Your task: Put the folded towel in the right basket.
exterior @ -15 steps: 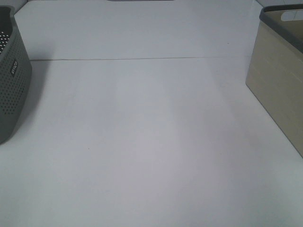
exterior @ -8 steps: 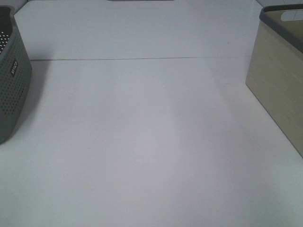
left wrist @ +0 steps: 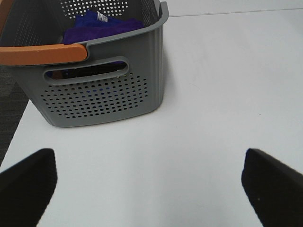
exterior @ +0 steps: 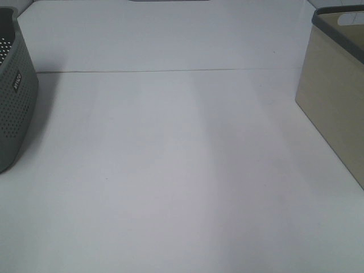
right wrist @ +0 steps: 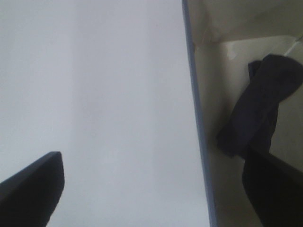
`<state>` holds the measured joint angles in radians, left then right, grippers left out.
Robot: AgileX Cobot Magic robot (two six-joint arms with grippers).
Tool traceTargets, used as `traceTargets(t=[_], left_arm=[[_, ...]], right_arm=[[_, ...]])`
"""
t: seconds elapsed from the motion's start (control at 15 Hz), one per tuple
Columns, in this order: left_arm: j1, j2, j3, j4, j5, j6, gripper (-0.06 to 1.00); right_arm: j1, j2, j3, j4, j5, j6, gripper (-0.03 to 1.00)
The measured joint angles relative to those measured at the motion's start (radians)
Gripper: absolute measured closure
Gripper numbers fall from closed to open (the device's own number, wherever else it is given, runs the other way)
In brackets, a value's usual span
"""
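1. Worktop [exterior: 170, 170] is plain white, with a thin seam line running across the far part in the high view.
2. Right basket [exterior: 335, 96] is beige with a dark grey rim, at the right edge of the high view, partly cut off by the frame.
3. Left basket [exterior: 14, 96] is grey and perforated, at the left edge of the high view; the left wrist view shows its orange handle [left wrist: 42, 53] along the near rim and a slot under it.
4. The two baskets sit well apart, with bare worktop between them.
5. Towel [right wrist: 258, 111] appears in the right wrist view as a dark, nearly black cloth, limp and creased, lying inside the right basket on its pale floor, close to a wall. Folds are not neat from this angle; its lower end is hidden behind a finger.
6. Purple cloth [left wrist: 102, 26] with a small white tag lies bunched inside the left basket.
7. Left hand [left wrist: 151, 182]: both dark fingertips show at the frame corners, spread wide, nothing between them, over the worktop just beside the left basket.
8. Right hand [right wrist: 156, 189]: fingers spread wide, holding nothing; one finger over the worktop, the other over the right basket's interior, straddling the rim.
9. Neither hand is visible in the high view.
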<state>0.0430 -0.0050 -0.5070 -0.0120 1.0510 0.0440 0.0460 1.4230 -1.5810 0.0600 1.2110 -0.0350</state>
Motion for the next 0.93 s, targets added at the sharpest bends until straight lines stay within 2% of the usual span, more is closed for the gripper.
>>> traceTargets(t=[0.33, 0.4, 0.47, 0.67, 0.93], left_arm=[[0.0, 0.0, 0.0, 0.0, 0.0, 0.0, -0.05], [0.0, 0.0, 0.0, 0.0, 0.0, 0.0, -0.05], [0.0, 0.0, 0.0, 0.0, 0.0, 0.0, -0.05], [0.0, 0.0, 0.0, 0.0, 0.0, 0.0, -0.05], [0.0, 0.0, 0.0, 0.0, 0.0, 0.0, -0.05]], right_arm=[[0.004, -0.682, 0.629, 0.004, -0.014, -0.02, -0.01], [0.004, -0.737, 0.67, 0.003, -0.016, -0.024, -0.01], [0.004, -0.981, 0.837, -0.001, -0.017, -0.026, -0.01], [0.004, -1.241, 1.01, -0.005, -0.045, -0.028, -0.01], [0.004, -1.425, 1.122, -0.003, -0.086, -0.034, -0.01]])
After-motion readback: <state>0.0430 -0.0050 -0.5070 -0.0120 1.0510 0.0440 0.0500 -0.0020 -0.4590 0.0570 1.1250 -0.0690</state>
